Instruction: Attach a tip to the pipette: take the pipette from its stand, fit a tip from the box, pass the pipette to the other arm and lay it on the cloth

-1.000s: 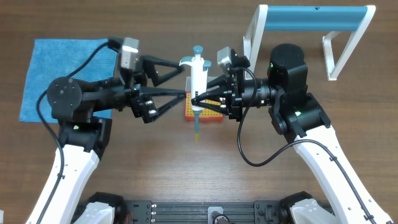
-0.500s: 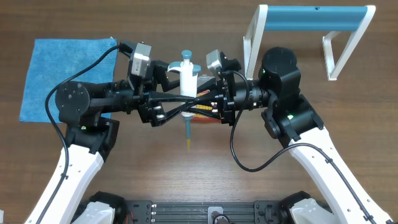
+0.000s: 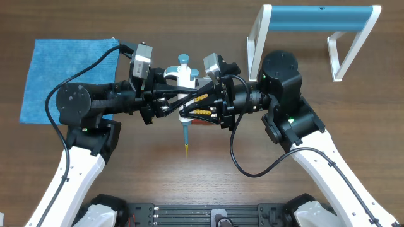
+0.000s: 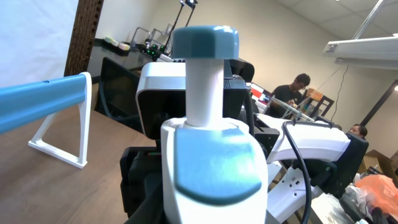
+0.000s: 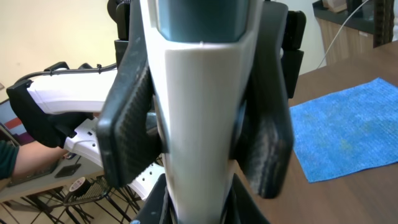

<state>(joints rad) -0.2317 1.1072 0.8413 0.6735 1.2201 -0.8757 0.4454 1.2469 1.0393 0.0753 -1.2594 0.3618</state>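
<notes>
1. Two grippers meet on one pipette (image 3: 183, 77) in the overhead view. The left gripper (image 3: 180, 102) reaches in from nine o'clock and the right gripper (image 3: 189, 108) from three o'clock, an arrangement that suits a mid-air handover. The pipette hangs above the wooden table (image 3: 189, 189), plunger towards twelve o'clock. Its slim yellow tip (image 3: 187, 149) points to six o'clock, off the wood, probably to keep it clean. The orange-red tip box (image 3: 203, 115) lies beneath the crossed fingers. The blue cloth (image 3: 60, 69), flat and napped, waits at ten o'clock, well apart. The stand (image 3: 319, 19), a white frame with a blue bar, is at two o'clock.

2. Left wrist view: the pipette head sits close. A matte blue, faceted plunger button (image 4: 205, 43) tops a white stem, above smooth moulded white shoulders with a blue-grey inset. Behind it are the right arm's black gripper body and pale camera housing.

3. Right wrist view: the glossy white body runs up the middle. The left gripper's black fingers (image 5: 127, 124), with finely textured pads, lie against both flanks and appear closed on it. The right gripper's own jaws stand narrow around the lower body and hold it too. With both arms gripping, the handover looks about halfway done. Letting go on the right would be the likely next step.
</notes>
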